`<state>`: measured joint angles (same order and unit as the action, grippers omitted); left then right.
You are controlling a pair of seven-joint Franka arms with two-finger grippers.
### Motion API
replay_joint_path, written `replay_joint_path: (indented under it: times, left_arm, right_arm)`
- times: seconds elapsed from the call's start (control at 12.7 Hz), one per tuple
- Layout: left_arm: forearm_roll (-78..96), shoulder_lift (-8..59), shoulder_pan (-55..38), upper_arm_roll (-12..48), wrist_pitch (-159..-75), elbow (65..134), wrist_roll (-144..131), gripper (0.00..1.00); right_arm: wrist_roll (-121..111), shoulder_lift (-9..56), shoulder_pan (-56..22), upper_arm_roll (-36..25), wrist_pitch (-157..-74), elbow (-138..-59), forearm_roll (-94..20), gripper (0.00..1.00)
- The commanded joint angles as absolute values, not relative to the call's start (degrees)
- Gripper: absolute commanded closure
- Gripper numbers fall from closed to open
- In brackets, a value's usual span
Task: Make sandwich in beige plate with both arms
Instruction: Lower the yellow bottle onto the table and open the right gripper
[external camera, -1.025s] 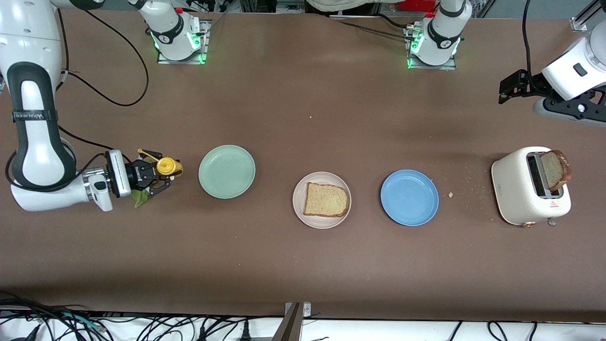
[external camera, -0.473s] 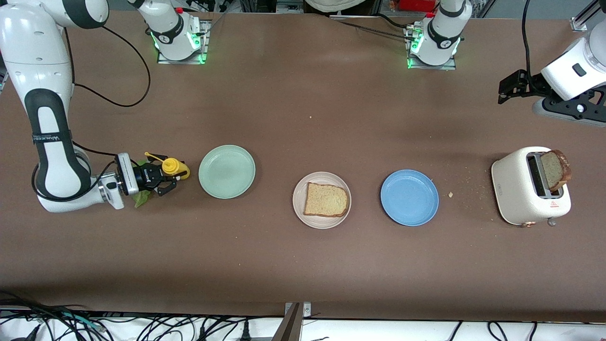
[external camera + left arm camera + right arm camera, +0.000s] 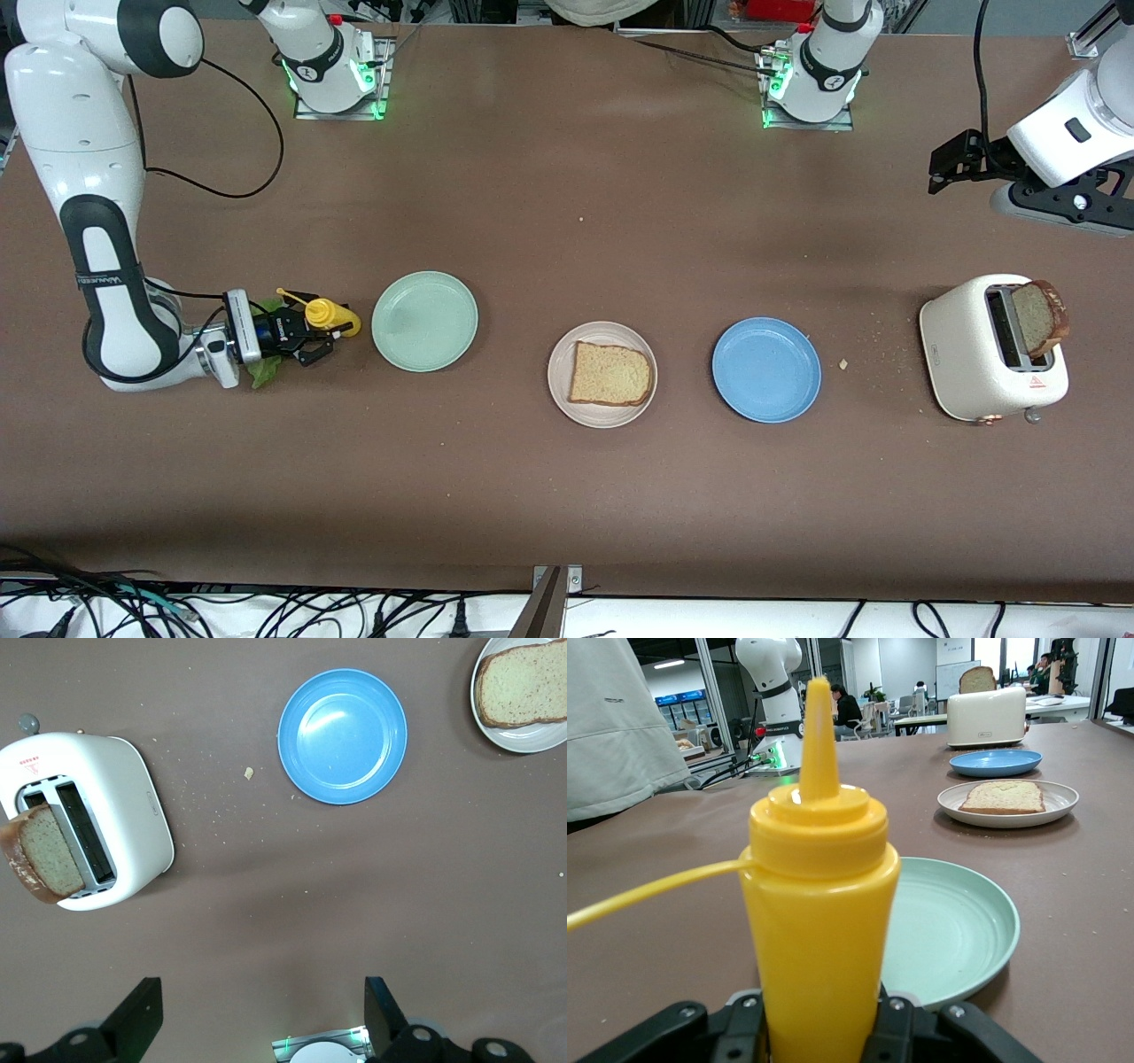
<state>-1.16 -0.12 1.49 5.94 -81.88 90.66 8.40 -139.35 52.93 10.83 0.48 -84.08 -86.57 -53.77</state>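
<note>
Sandwich work stood at one slice of brown bread (image 3: pixel 610 374) lying flat on the beige plate (image 3: pixel 561 383), which sat between the mint-green plate (image 3: pixel 424 321) and the blue plate (image 3: pixel 766 369). Over the last second the right claw (image 3: pixel 312 332), closed on a yellow squeeze bottle (image 3: pixel 326 313), had edged toward the mint-green plate with the lettuce leaf (image 3: pixel 262 370) beneath its wrist, so sauce looked like the next layer. The left claw (image 3: pixel 257 1019) waited wide open above the table near the toaster (image 3: pixel 974 354), where a second slice (image 3: pixel 1038 317) stood.

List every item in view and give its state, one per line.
Beige plate: holds one bread slice.
Mint-green plate: empty.
Blue plate: empty.
Toaster: second slice sticking out of its slot.
Mustard bottle: upright, gripped.
Lettuce: on table under right pincer.
Right pincer: shut on bottle.
Left pincer: open, waiting.
</note>
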Motion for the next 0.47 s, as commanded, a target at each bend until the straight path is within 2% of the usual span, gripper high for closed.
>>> replay_joint_path:
  times: [0.0,0.16,0.32,0.39]
  left_arm:
    - [-0.79,-0.44,1.76,6.06,-81.74,90.79,9.76,0.00]
    - [-0.79,-0.44,1.93,5.98,-81.74,90.88,9.76,0.00]
    - [-0.79,-0.53,1.93,5.98,-81.65,90.97,9.76,0.00]
    - [-0.88,-0.53,1.93,5.98,-81.74,90.97,9.76,0.00]
  right_arm:
    - [-140.97,53.00,11.51,1.14,-83.50,-86.66,-55.81,0.64]
    - [-141.07,53.44,11.51,1.14,-83.50,-86.57,-55.72,0.64]
    - [-140.63,53.44,11.60,1.14,-83.41,-86.40,-55.72,0.43]
    - [-139.84,53.44,11.60,1.06,-83.23,-86.22,-55.64,0.21]
